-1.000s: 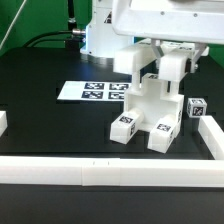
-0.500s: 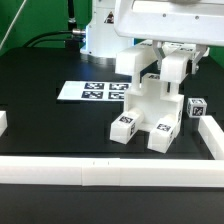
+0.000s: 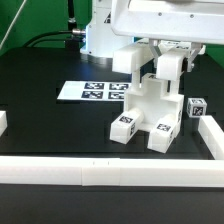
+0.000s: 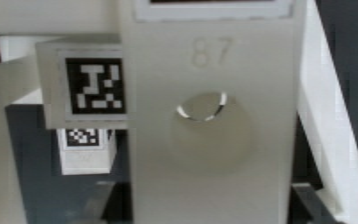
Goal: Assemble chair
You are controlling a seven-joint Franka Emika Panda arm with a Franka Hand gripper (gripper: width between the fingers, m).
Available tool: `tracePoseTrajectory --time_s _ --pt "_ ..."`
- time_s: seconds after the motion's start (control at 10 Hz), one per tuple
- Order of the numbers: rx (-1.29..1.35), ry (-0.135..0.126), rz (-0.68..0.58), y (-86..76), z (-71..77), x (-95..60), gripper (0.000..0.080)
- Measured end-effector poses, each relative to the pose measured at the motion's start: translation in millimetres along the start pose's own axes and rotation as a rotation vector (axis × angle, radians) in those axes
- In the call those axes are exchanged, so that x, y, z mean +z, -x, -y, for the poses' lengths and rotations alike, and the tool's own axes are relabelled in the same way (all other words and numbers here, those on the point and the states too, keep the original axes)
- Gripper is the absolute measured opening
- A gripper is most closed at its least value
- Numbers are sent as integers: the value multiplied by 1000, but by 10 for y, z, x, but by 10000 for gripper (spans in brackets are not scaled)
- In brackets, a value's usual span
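Presently pinching a raised chair piece [image 3: 134, 57] in the gripper [image 3: 170, 52], jaws partway closed against its white sides. Hanging over the part-built chair [image 3: 148, 110], toward its twelve o'clock in the exterior view. Standing on the black table [image 3: 50, 125] at about four o'clock from centre, on two tagged front feet. Flanked at three o'clock by a small tagged block [image 3: 197, 108], near but not touching, and at ten o'clock by the marker board [image 3: 88, 91], lying flat. Fenced at six and three o'clock by white border rails [image 3: 90, 168]. Through the wrist view, filled down the middle by the held piece's broad face, stamped with a numeral and pierced by one round hole, with a black-and-white tag [image 4: 98, 85] just beside.
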State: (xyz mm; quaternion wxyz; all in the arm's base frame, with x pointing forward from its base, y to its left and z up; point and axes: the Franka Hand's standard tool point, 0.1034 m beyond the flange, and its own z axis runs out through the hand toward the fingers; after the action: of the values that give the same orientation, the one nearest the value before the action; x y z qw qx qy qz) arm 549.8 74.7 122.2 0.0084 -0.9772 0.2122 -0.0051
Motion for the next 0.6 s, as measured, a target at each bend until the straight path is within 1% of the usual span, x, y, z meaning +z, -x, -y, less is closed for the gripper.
tracePoseTrajectory --time_s 0.2,0.5,0.6 --pt "0 2 2 5 -5 17 284" --pt "16 -7 -8 -7 -2 35 284" --pt "18 -4 -5 -15 -15 65 284"
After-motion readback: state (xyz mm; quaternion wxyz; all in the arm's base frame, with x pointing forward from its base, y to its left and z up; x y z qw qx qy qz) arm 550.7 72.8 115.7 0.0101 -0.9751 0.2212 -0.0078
